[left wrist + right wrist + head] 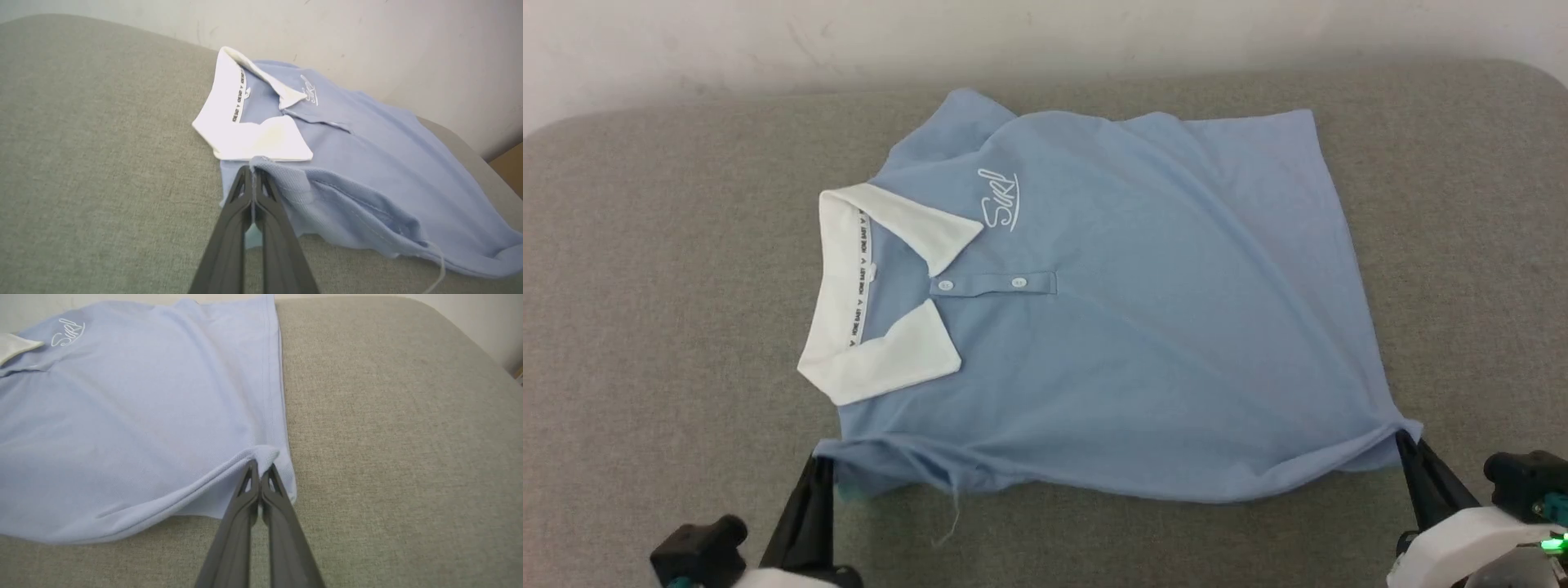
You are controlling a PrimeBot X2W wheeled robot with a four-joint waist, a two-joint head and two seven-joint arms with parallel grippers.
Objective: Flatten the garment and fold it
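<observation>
The garment (1127, 310) lies spread chest-up on the grey counter (662, 286), and both grippers have hold of it! The left gripper (818, 467) has its jaws clenched on the edge just beside the white collar (874, 327). The right gripper (1406, 439) has its jaws pinching the hem corner, well apart from that collar.

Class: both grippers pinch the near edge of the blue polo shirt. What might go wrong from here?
1. The left gripper holds just a small tip of the garment; lifting may pull it free.
2. Creases run across the body from the right gripper; folding now would likely trap them.
3. A loose thread hangs off the near edge and might snag.
</observation>
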